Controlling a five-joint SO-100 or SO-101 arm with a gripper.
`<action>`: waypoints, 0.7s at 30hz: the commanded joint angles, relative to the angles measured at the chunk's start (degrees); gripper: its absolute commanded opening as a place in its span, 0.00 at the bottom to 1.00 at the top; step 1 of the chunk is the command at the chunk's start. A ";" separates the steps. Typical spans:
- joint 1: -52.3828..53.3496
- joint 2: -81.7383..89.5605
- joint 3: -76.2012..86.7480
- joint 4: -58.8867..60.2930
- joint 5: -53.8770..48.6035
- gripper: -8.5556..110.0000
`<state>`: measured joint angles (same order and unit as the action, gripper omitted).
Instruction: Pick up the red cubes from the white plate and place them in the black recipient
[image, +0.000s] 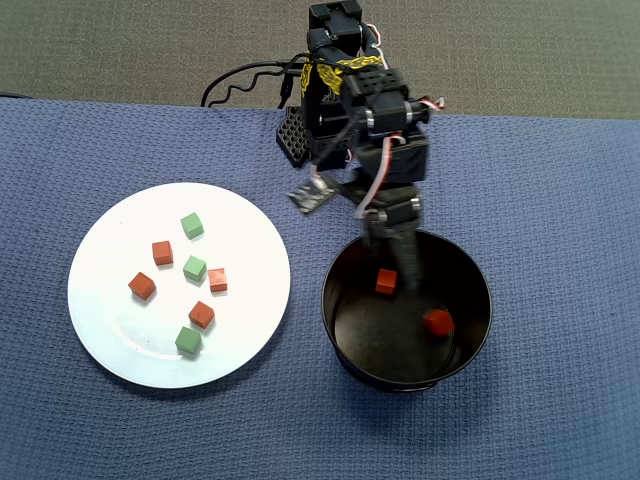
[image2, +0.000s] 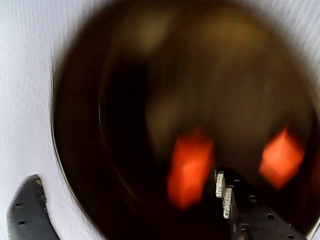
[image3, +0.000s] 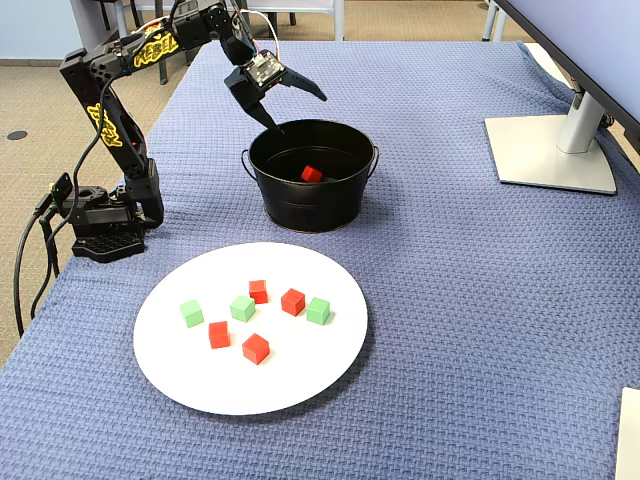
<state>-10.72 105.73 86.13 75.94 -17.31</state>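
Note:
The white plate (image: 105, 335) lies at the left of the overhead view and holds several red cubes (image: 162, 252) and three green cubes (image: 192, 225). It is in front in the fixed view (image3: 200, 385), with the red cubes (image3: 293, 301) on it. The black recipient (image: 470, 345) stands to its right and holds two red cubes (image: 437, 322), both blurred in the wrist view (image2: 189, 167). The fixed view shows one of them (image3: 312, 173) in the pot (image3: 315, 205). My gripper (image3: 303, 115) is open and empty over the pot's rim nearest the arm's base. One finger (image2: 245, 207) is over the pot and the other finger (image2: 27, 210) is over the cloth.
A blue woven cloth (image: 560, 200) covers the table. The arm's base (image3: 100, 225) stands at the left of the fixed view. A monitor foot (image3: 550, 150) stands at the right. The table's edge (image: 120, 100) runs behind the arm in the overhead view.

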 joint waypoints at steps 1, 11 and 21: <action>17.05 0.44 -7.12 3.52 -3.34 0.29; 39.11 -13.80 -2.02 -0.79 -12.57 0.23; 39.38 -19.07 4.66 -4.31 -31.11 0.28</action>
<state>27.60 85.96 89.82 74.00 -42.28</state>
